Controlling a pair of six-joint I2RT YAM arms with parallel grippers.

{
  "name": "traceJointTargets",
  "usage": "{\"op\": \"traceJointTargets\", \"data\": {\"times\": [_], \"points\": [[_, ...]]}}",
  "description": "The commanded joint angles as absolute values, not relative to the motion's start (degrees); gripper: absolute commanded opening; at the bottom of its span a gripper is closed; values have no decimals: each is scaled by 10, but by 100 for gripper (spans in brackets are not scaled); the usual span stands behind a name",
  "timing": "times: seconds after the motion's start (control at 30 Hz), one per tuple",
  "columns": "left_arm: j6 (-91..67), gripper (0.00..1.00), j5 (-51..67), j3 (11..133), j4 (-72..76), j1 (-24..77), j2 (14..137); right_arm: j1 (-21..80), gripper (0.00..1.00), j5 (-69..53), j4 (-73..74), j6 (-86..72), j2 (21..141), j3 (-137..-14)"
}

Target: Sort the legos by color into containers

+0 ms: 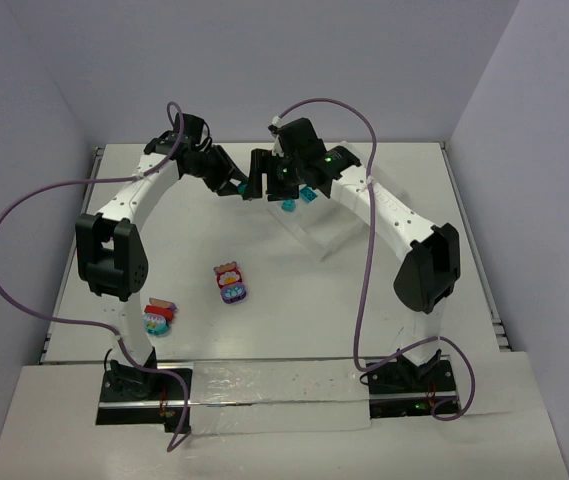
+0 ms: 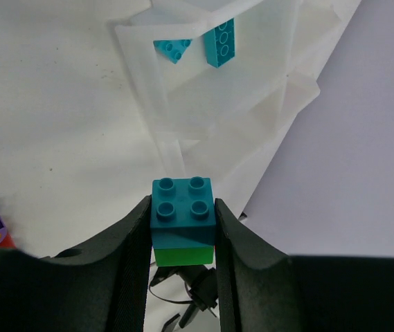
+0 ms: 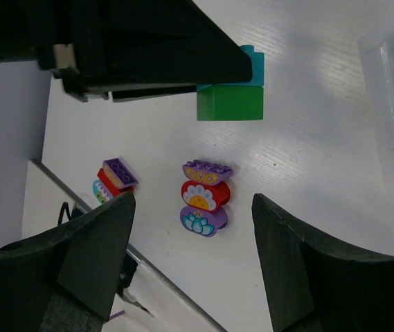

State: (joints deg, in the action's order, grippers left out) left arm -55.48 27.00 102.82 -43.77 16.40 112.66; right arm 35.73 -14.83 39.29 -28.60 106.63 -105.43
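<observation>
As arms [image 1: 114, 250] arch inward, left claw [image 2: 183, 211] pinches teal-green legos [image 3: 230, 102]; right claw [image 3: 193, 204] gapes.

Three lego clumps [image 1: 232, 283] [image 1: 157, 320] [image 2: 183, 221], two loose teal bricks [image 2: 220, 41] [image 2: 171, 48], one tray [image 2: 252, 104]

You have a teal-and-green stack [image 2: 183, 221], with the teal brick on top and its bumps showing. It is pinched between the jaws of the left gripper [image 2: 183, 207], close to the clear tray [image 2: 266, 104]. One section of the tray holds a long teal brick [image 2: 220, 41] and a small teal brick [image 2: 172, 47] just beside it. On the counter [image 3: 307, 138], well apart from the tray, lies a purple-red-purple clump [image 3: 205, 197]. Near it lies a purple, red and light blue clump [image 3: 113, 181].
</observation>
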Motion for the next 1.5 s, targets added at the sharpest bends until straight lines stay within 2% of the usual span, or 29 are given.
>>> {"op": "traceJointTargets", "data": {"times": [0.0, 0.23, 0.6, 0.67, 0.7, 0.77, 0.8, 0.83, 0.87, 1.23, 1.47], "points": [[-569, 0, 308, 1021, -404, 164, 1090, 360, 76, -138, 389, -321, 1100, -1106], [-567, 0, 322, 1016, -394, 164, 1083, 353, 76, -131, 394, -318, 1150, -1150], [-572, 0, 338, 1000, -382, 165, 1059, 341, 66, -161, 381, -320, 1189, -1180], [-573, 0, 339, 997, -381, 165, 1058, 341, 57, -164, 373, -323, 1186, -1173], [-575, 0, 338, 994, -378, 164, 1058, 340, 50, -170, 366, -325, 1181, -1162], [-575, 0, 339, 995, -376, 164, 1057, 339, 26, -175, 354, -328, 1175, -1149], [-575, 0, 339, 996, -376, 164, 1058, 337, 24, -177, 350, -330, 1172, -1143], [-574, 0, 340, 997, -377, 164, 1058, 337, 3, -178, 346, -333, 1169, -1135], [-573, 0, 340, 997, -376, 164, 1059, 335, 1, -179, 339, -334, 1161, -1118], [-572, 0, 312, 1011, -391, 163, 1068, 315, 0, -184, 291, -313, 1043, -930], [-577, 0, 313, 1031, -393, 163, 1085, 314, 0, -196, 324, -280, 1010, -900]]}}
